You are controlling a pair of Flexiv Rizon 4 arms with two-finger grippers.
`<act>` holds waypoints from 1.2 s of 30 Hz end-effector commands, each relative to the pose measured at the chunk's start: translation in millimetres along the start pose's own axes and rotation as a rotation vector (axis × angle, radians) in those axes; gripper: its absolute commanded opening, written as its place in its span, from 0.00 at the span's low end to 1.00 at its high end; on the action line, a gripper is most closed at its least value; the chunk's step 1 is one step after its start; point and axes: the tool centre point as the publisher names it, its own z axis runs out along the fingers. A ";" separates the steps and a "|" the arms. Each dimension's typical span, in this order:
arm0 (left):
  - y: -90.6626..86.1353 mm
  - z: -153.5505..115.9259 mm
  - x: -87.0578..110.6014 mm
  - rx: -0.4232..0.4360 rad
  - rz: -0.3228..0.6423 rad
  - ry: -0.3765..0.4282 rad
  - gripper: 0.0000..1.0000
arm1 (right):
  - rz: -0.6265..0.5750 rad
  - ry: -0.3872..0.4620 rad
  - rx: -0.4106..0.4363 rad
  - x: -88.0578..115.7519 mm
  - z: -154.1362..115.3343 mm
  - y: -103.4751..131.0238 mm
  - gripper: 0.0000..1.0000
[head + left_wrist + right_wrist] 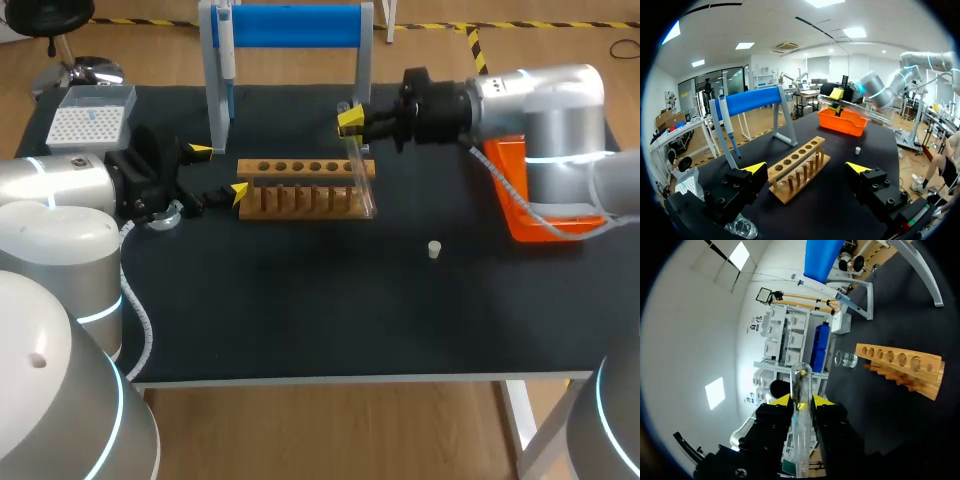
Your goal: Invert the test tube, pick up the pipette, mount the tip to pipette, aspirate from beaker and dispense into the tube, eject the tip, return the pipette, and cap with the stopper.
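My right gripper (352, 120) is shut on a clear test tube (362, 172), holding it tilted in the air over the right end of the wooden rack (300, 188). In the right wrist view the test tube (801, 376) sticks out between the yellow tips of the right gripper (799, 401), with the rack (900, 365) ahead. My left gripper (220, 172) stands open at the rack's left end, and in its own view the left gripper (806, 170) frames the rack (797, 170). The pipette (226, 50) hangs on the blue stand (290, 25). A small stopper (434, 249) lies on the table.
A white tip box (90, 125) sits at the back left. A glass beaker (165, 215) stands under my left wrist. An orange bin (520, 200) is at the right, below my right arm.
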 end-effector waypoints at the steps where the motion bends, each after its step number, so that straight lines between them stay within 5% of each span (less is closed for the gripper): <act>1: 0.0 1.0 0.2 -0.001 -0.001 -0.001 1.00 | 0.020 0.006 -0.014 -0.4 -0.1 -3.6 0.00; 28: 0.0 1.0 0.2 -0.001 -0.001 -0.001 1.00 | 0.056 0.010 -0.025 -1.7 3.1 -10.4 0.00; 33: -22.0 0.9 5.7 0.294 0.274 -0.080 1.00 | 0.056 0.010 -0.025 -1.7 3.1 -10.4 0.00; 36: -31.0 -2.5 14.8 0.449 0.506 -0.038 1.00 | 0.056 0.010 -0.025 -1.7 3.1 -10.4 0.00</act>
